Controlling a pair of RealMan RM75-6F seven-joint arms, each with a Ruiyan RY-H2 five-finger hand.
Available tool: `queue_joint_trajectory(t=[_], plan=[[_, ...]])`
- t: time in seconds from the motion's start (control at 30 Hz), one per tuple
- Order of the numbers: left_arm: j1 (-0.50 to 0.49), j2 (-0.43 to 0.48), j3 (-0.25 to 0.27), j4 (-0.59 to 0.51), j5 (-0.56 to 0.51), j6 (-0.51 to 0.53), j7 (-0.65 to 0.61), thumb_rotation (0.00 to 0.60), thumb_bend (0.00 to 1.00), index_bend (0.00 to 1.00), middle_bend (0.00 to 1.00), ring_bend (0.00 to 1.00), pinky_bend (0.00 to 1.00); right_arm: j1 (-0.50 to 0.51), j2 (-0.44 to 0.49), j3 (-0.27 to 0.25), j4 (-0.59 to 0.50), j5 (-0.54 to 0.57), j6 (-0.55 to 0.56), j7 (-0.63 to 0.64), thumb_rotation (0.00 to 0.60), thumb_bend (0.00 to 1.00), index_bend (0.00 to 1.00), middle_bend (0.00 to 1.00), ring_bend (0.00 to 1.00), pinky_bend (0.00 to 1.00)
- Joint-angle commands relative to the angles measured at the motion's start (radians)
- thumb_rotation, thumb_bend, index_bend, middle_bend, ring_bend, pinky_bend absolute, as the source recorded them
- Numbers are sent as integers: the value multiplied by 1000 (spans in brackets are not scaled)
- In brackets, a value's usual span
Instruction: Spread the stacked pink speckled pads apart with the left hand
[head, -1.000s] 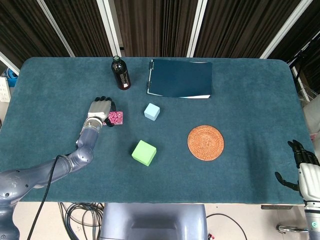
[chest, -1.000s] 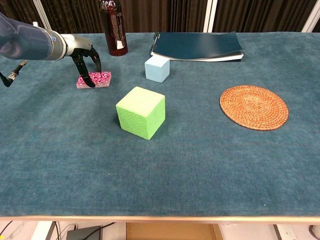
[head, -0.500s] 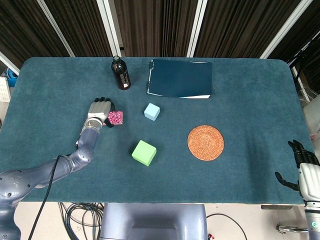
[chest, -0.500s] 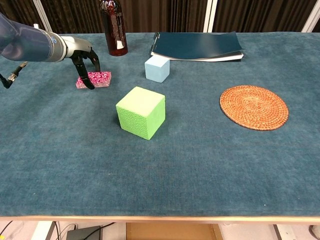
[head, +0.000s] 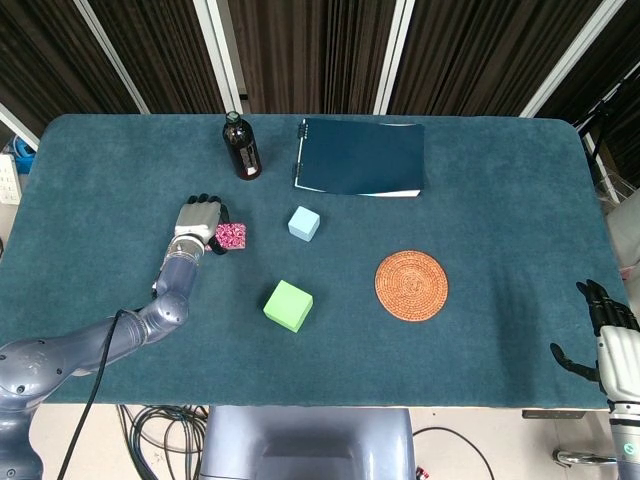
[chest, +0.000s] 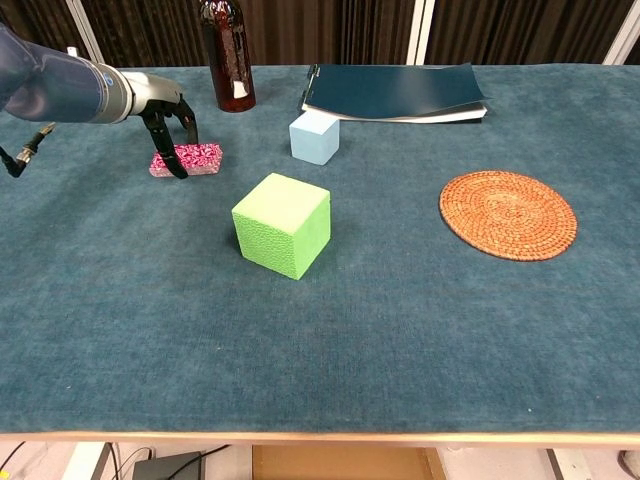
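Pink and speckled with darker and paler flecks, the pads (chest: 188, 158) lie as a low, flat stack on the teal cloth of the table (head: 480, 200), in its left half and nearer the far edge than the near one; in the chest view I see them as a thin slab, and I cannot make out a seam between the layers. My left hand (head: 198, 222) sits at the stack's left end, palm down, with its dark fingertips (chest: 176, 165) curled over and coming down on the near left corner and the left edge of the pads; whether they truly pinch the stack or only touch it I cannot tell from either view. The stack's right end shows bare beyond my fingers. Behind the pads, toward the far edge, stands a dark brown bottle (head: 240, 147), and to its right lies a dark blue folder (head: 362, 157). A pale blue cube (head: 304, 223) sits just right of the pads, a green cube (head: 288, 305) nearer the front edge, and a round woven coaster (head: 411, 285) well off to the right. My right hand (head: 608, 335) hovers over the table's near right corner, fingers spread and holding nothing.
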Motion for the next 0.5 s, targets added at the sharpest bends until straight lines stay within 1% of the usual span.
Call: queue_joint_trajectory(t=[0.03,0.5], plan=[[-1,2,-1,-3,-3,1,3,600,208,469,186,49,42,0,0,0,-1,0,0,0,600,247,79,52,130,142],[-4,14,-13,-27,-8,11,4,600,222,485,186,49,39,0,0,0,-2,2,-2,1,600,247,79,52,130,143]])
